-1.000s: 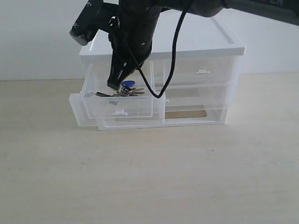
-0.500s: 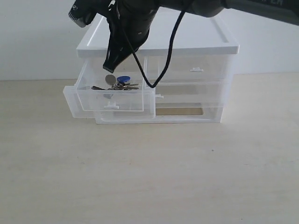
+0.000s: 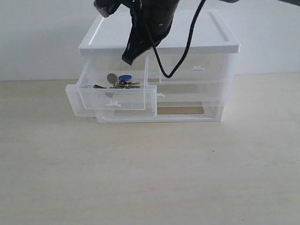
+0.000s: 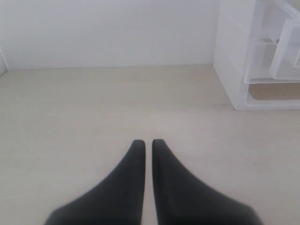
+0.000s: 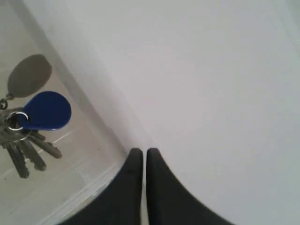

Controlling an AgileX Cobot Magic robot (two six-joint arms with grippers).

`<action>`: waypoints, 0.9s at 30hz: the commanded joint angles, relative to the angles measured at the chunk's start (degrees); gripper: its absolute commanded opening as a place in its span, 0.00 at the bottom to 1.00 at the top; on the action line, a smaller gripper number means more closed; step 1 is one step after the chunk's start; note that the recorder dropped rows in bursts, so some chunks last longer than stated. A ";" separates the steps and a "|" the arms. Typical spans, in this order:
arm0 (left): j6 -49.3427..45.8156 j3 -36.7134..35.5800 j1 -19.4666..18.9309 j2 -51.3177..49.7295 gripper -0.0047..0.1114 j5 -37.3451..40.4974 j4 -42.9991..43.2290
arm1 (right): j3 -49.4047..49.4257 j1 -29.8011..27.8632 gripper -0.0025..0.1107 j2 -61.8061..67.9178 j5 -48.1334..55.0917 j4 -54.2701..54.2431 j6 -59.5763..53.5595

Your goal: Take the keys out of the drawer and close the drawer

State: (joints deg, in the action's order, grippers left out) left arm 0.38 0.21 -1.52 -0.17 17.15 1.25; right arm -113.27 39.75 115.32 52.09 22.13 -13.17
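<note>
Keys [image 3: 120, 85] lay inside the drawer [image 3: 93, 101], on its floor toward the back. Blue fob [image 5: 47, 111] and a round grey tag [image 5: 29, 75] sat on the ring, with the key blades fanned out beside them. Nothing was gripping them.

Drawer stood pulled well out of the white-topped organizer [image 3: 187, 42], skewed a bit, white tab handle [image 3: 113, 105] facing front. The twin drawer on the right [image 3: 197, 75] was pushed in. The full-width drawer [image 3: 187, 96] below was pushed in too.

Right claw [image 3: 127, 60] hung above the open drawer at the lid's front edge, clear of the keys, fingers [image 5: 133, 161] pressed together and empty. A black cable [image 3: 183, 51] looped down in front of the organizer.

Left claw [image 4: 146, 143] was pressed together too, holding nothing, over bare counter [image 4: 93, 103] off to the organizer's side.
</note>
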 commanded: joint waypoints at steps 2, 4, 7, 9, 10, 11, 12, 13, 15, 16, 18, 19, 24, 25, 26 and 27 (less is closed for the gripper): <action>0.08 -0.21 -0.14 0.17 0.08 -0.22 0.09 | -0.02 -0.52 0.02 -2.71 0.05 -5.88 -3.88; 0.08 -0.21 -0.14 0.17 0.08 -0.22 0.09 | -0.02 -0.52 0.02 -2.83 1.35 -10.34 -7.50; 0.08 -0.21 -0.14 0.17 0.08 -0.22 0.09 | -0.02 -0.60 0.02 -2.62 2.88 -11.66 -9.40; 0.08 -0.21 -0.14 0.17 0.08 -0.22 0.09 | -0.02 -1.03 0.02 -1.82 2.56 -11.51 -8.26; 0.08 -0.21 -0.14 0.17 0.08 -0.22 0.09 | -0.02 -1.38 0.02 -1.27 2.44 -11.51 -7.66; 0.08 -0.21 -0.14 0.17 0.08 -0.22 0.09 | -0.02 -1.49 0.02 -0.68 2.09 -11.40 -7.47; 0.08 -0.21 -0.14 0.17 0.08 -0.22 0.09 | -0.02 -1.73 0.02 -0.27 1.84 -10.95 -7.20; 0.08 -0.21 -0.14 0.17 0.08 -0.22 0.09 | -0.02 -1.87 0.02 0.06 1.44 -10.68 -6.95; 0.08 -0.21 -0.14 0.17 0.08 -0.22 0.09 | -0.02 -1.87 0.02 0.09 0.44 -10.68 -6.39; 0.08 -0.21 -0.14 0.17 0.08 -0.22 0.09 | -0.02 -1.87 0.02 0.09 -0.09 -10.80 -6.25; 0.08 -0.21 -0.14 0.17 0.08 -0.22 0.09 | -0.02 -1.87 0.02 -0.19 -1.40 -11.63 -6.25; 0.08 -0.21 -0.14 0.17 0.08 -0.22 0.09 | -0.02 -1.87 0.02 -0.56 -1.78 -12.64 -6.25; 0.08 -0.21 -0.14 0.17 0.08 -0.22 0.09 | -0.02 -1.87 0.02 -1.66 0.41 -25.83 -15.13; 0.08 -0.21 -0.14 0.17 0.08 -0.22 0.09 | -0.02 -1.87 0.04 -1.66 0.80 -29.11 -16.52; 0.08 -0.21 -0.14 0.17 0.08 -0.22 0.09 | -0.02 -1.87 0.08 -1.66 1.07 -33.44 -18.34; 0.08 -0.21 -0.14 0.17 0.08 -0.22 0.09 | -0.02 -1.87 0.12 -1.66 1.07 -35.49 -19.30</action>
State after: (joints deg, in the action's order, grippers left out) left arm 0.38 0.21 -1.52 -0.17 17.15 1.25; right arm -113.17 38.17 114.51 52.34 -5.69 -28.14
